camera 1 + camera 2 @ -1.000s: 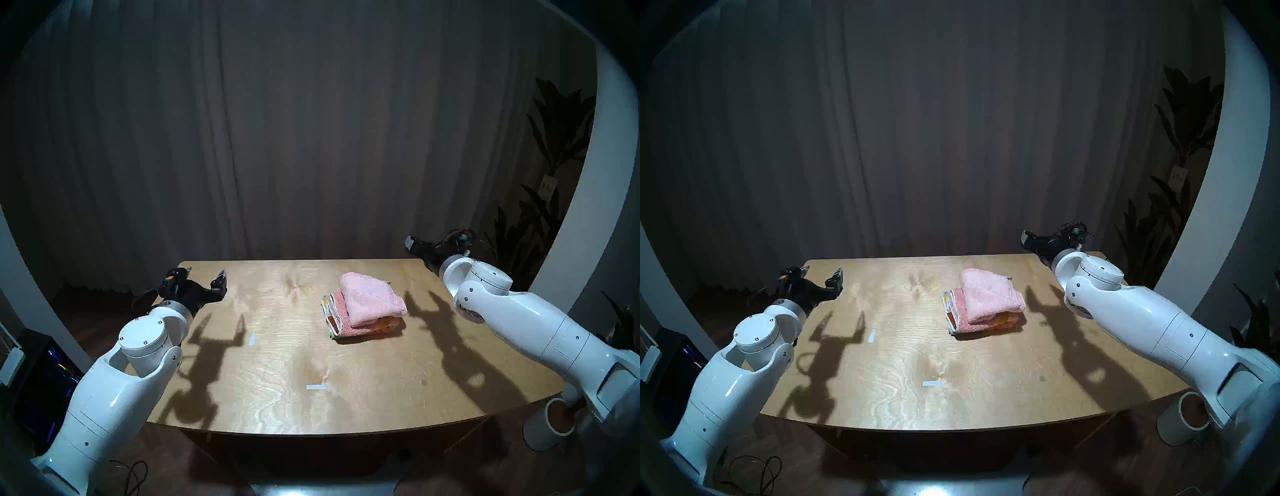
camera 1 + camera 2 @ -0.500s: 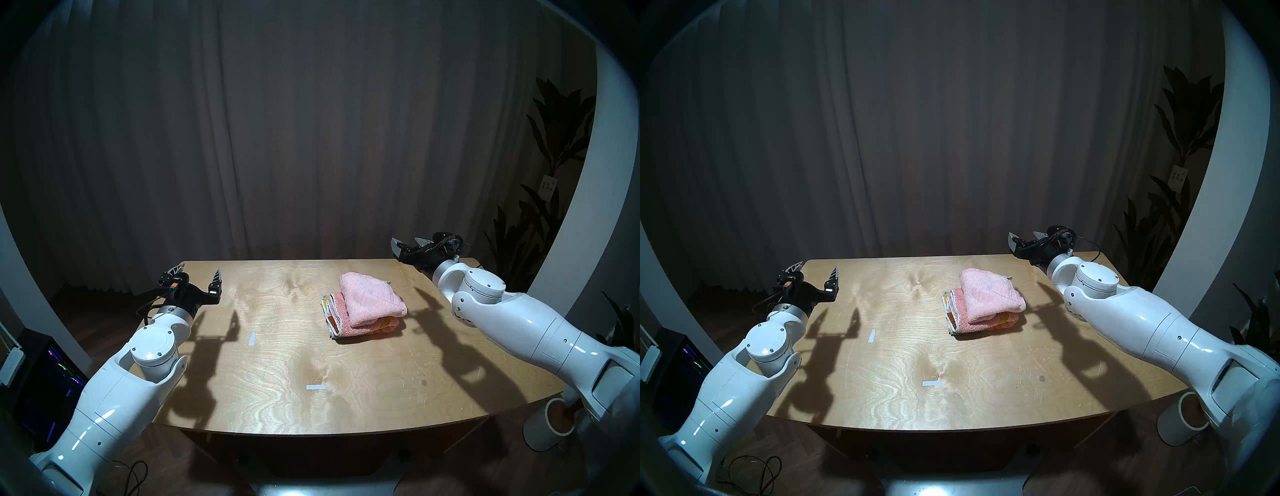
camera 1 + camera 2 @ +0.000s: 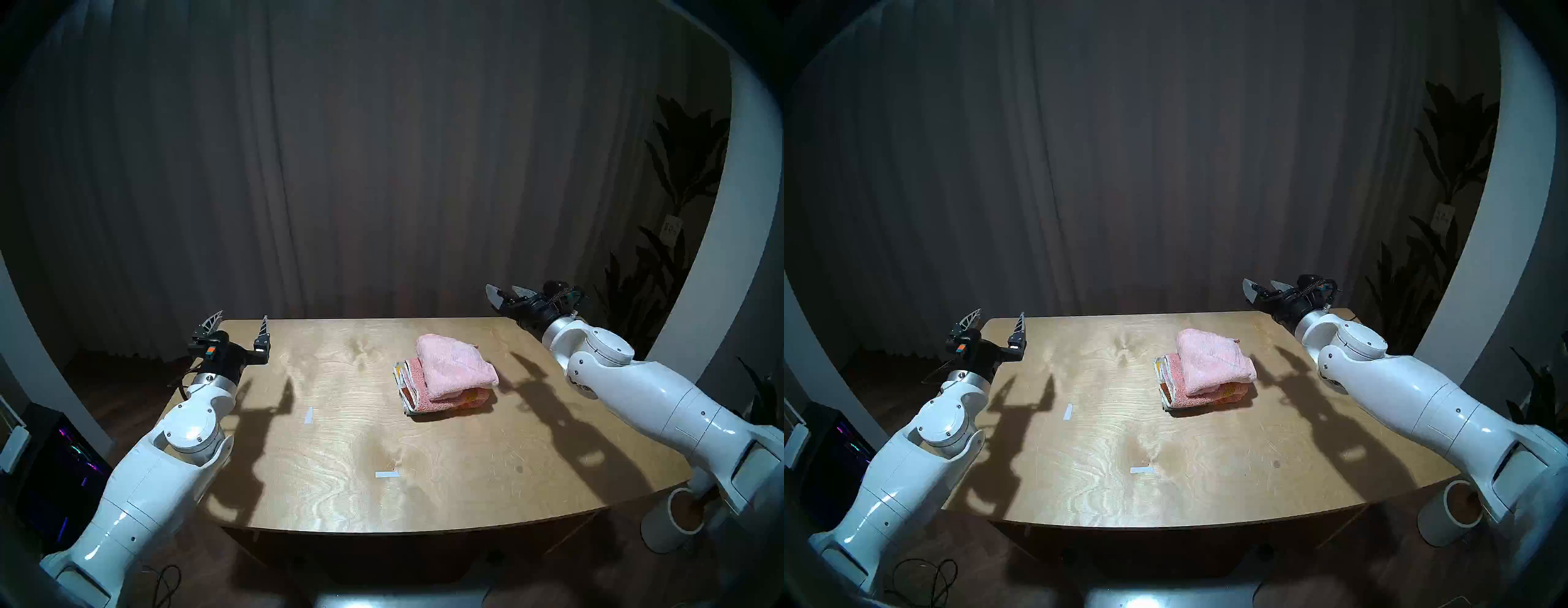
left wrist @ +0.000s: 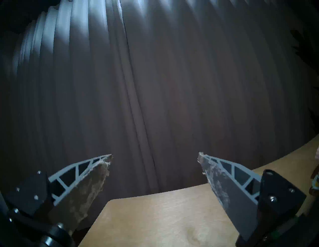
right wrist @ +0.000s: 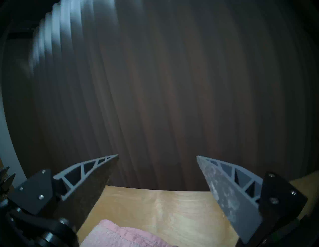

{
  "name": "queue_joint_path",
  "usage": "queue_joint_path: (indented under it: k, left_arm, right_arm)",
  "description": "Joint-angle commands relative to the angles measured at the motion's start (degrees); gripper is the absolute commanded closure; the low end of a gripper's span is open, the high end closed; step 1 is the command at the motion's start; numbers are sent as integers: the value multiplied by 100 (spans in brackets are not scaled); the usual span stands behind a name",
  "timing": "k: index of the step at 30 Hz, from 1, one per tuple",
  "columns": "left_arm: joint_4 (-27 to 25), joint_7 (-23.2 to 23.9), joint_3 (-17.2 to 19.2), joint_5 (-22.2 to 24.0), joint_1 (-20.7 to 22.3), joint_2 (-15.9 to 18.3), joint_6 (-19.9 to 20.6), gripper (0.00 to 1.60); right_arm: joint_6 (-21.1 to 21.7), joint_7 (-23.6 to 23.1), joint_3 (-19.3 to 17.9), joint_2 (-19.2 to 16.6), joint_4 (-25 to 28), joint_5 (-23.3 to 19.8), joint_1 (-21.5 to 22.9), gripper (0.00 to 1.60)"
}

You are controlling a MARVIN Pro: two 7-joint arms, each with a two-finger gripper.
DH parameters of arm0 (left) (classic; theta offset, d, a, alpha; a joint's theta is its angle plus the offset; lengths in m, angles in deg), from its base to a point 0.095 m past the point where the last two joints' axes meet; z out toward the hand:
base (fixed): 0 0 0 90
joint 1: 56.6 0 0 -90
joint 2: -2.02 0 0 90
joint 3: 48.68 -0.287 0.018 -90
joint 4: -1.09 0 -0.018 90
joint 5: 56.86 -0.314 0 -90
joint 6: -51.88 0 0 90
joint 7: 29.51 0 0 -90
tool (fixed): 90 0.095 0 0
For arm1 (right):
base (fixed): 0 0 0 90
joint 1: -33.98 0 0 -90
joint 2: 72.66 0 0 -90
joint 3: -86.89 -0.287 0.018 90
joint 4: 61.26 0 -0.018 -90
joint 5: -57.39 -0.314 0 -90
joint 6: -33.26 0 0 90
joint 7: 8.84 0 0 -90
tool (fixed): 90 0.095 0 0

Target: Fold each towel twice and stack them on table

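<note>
2 folded towels stacked, both hands clear and empty.

The plain pale pink terry towel (image 3: 456,367) sits folded atop the folded pink-and-orange patterned terry towel (image 3: 418,397), right of centre on the light plywood counter (image 3: 339,446). Left hand (image 3: 241,327) hovers at the far-left corner, fingers spread wide, holding nothing. Right hand (image 3: 507,292) hangs over the far-right corner, fingers spread too, nothing between them.
</note>
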Motion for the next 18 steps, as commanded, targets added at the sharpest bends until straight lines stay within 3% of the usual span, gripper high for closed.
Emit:
queue_joint_path:
  k: [1, 5, 9, 18]
  left_arm:
    - [-194, 669, 132, 428, -97, 365, -180, 0]
    - [-197, 857, 164, 520, -167, 430, -195, 0]
    - [-118, 698, 107, 296, -127, 349, -173, 0]
    - [-173, 724, 140, 455, -143, 315, -72, 0]
  right_arm:
    - [-108, 422, -134, -155, 382, -374, -324, 0]
    - [-316, 544, -119, -187, 459, -317, -407, 0]
    - [-395, 613, -89, -207, 485, -207, -416, 0]
    - [-449, 616, -94, -245, 470, -120, -424, 0]
